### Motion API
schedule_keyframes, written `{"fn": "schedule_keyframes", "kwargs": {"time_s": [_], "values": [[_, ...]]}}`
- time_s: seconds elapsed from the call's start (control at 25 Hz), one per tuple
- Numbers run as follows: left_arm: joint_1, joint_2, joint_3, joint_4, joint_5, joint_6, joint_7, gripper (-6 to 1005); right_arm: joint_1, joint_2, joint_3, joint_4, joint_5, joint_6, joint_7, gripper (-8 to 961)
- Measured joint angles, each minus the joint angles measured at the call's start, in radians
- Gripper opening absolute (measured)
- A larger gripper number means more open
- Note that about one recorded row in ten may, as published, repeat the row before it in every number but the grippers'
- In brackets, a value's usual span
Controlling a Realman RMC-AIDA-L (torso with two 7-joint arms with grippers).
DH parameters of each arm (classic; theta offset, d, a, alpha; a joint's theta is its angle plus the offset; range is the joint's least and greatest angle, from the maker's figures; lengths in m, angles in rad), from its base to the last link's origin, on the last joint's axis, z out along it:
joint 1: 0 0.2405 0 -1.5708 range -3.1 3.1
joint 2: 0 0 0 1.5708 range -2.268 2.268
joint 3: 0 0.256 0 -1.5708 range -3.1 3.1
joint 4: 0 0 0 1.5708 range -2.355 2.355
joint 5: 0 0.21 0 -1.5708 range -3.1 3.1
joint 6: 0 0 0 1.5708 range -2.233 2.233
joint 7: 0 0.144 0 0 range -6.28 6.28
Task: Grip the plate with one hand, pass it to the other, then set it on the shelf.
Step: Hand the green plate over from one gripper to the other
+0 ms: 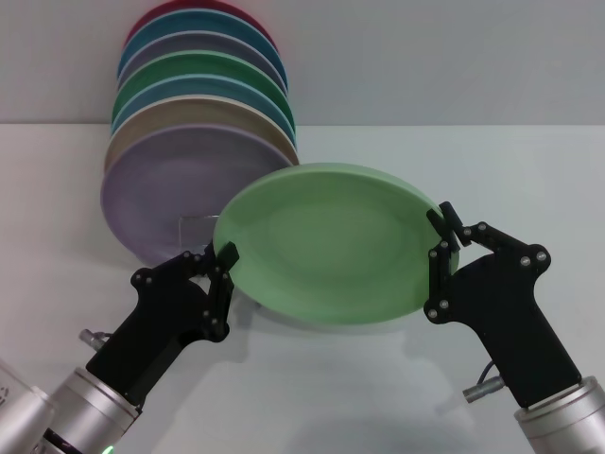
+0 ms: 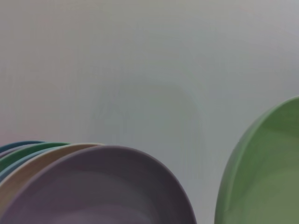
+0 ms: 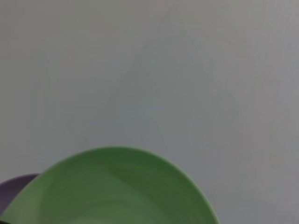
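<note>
The pale mint-green plate (image 1: 331, 244) hangs tilted above the table, between my two grippers. My right gripper (image 1: 446, 230) is shut on its right rim. My left gripper (image 1: 225, 260) is closed on its left rim, one finger in front of the edge. The plate's rim also shows in the left wrist view (image 2: 261, 172) and in the right wrist view (image 3: 112, 186). The shelf, a thin clear wire rack (image 1: 192, 225), stands behind and to the left of the plate; only its small square front loop shows in front of the lilac plate's lower part.
Several upright coloured plates fill the rack, from the lilac one in front through beige (image 1: 189, 112), blue and dark green (image 1: 198, 66) to a red one (image 1: 165, 11) at the back. They also show in the left wrist view (image 2: 93, 186). A pale wall stands behind the white table (image 1: 312, 397).
</note>
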Motion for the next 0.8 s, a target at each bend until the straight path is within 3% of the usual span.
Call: {"fn": "schedule_keyframes", "kwargs": {"time_s": [0.8], "values": [[0.002,0.000,-0.021,-0.002,0.001,-0.002,0.001,27,0.002,0.001,0.007,-0.010,-0.001,0.000,0.001,19]]}}
